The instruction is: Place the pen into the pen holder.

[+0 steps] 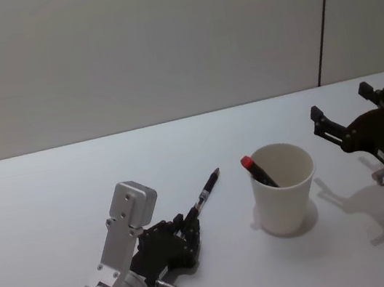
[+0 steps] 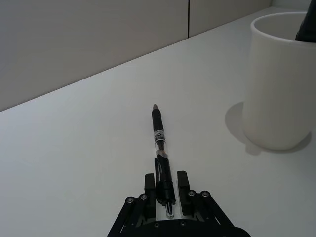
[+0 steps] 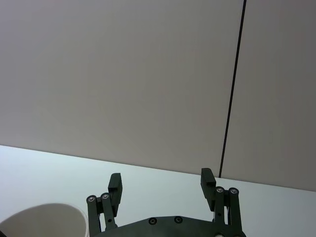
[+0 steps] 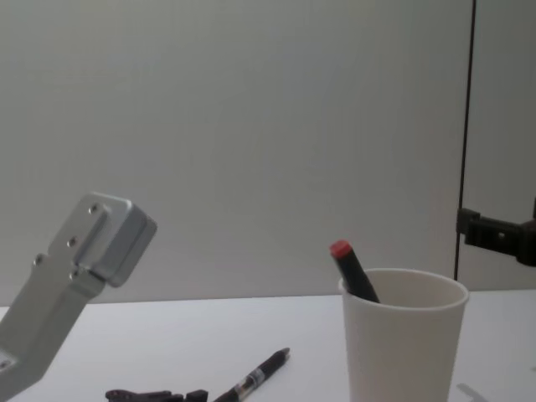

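We see the left gripper (image 2: 165, 181) low over the table (image 1: 54, 203), its fingers (image 2: 149, 183) still a little open around the clip end of the pen (image 2: 159, 132). The pen's tip points away towards the wall, and the pen is well left of the paper cup (image 1: 285, 188) and outside it. A red-capped marker (image 4: 353, 270) leans inside the cup. The right gripper (image 3: 161, 177) hangs to the cup's right, fingers (image 3: 115, 181) spread wide, gripping nothing.

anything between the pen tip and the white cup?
Nothing: bare table between the pen at the left hand and the pen holder, clearest in the left wrist view; the head view agrees.
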You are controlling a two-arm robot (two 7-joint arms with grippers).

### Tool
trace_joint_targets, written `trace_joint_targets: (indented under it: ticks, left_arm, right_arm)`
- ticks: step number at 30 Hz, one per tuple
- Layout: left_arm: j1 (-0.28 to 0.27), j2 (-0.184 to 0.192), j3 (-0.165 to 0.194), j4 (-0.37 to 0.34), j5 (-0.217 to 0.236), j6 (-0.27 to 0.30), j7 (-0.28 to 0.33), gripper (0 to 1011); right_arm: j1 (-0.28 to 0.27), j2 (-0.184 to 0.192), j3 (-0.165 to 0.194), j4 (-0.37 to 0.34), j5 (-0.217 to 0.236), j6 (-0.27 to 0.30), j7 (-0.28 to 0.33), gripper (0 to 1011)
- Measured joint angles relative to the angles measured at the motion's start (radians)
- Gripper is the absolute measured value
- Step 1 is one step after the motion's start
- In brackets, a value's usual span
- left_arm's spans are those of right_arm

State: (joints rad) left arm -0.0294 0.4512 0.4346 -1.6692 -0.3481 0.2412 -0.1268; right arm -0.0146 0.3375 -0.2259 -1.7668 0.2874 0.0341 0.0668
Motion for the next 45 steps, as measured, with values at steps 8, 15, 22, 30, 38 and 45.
trace_joint_targets:
  ticks: [8, 15, 22, 30, 38, 45]
  left_arm:
    - [0.0, 0.0, 0.0, 0.0, 0.0, 0.0, 0.0, 224]
    - [0.0, 0.0, 0.0, 0.0, 0.0, 0.0, 0.0, 197]
    - [0.0, 0.0, 0.0, 0.0, 0.0, 0.0, 0.0, 196]
    - [0.0, 0.0, -0.001, 0.001, -0.003, -0.001, -0.002, 196]
    - [0.003, 0.008, -0.012, 0.009, -0.043, -0.024, -0.017, 195]
    - [0.014, 0.024, -0.029, -0.008, -0.07, -0.069, -0.016, 195]
  right_arm:
    - [0.0, 0.0, 0.0, 0.0, 0.0, 0.0, 0.0, 1001]
    - [0.0, 0.0, 0.0, 0.0, 0.0, 0.0, 0.0, 1001]
    - [0.0, 0.0, 0.0, 0.0, 0.0, 0.0, 0.0, 1002]
    - [0.0, 0.0, 0.0, 0.0, 0.0, 0.0, 0.0, 1002]
    - [0.0, 0.0, 0.0, 0.0, 0.0, 0.0, 0.0, 1001]
    - [0.0, 0.0, 0.0, 0.0, 0.0, 0.0, 0.0, 1001]
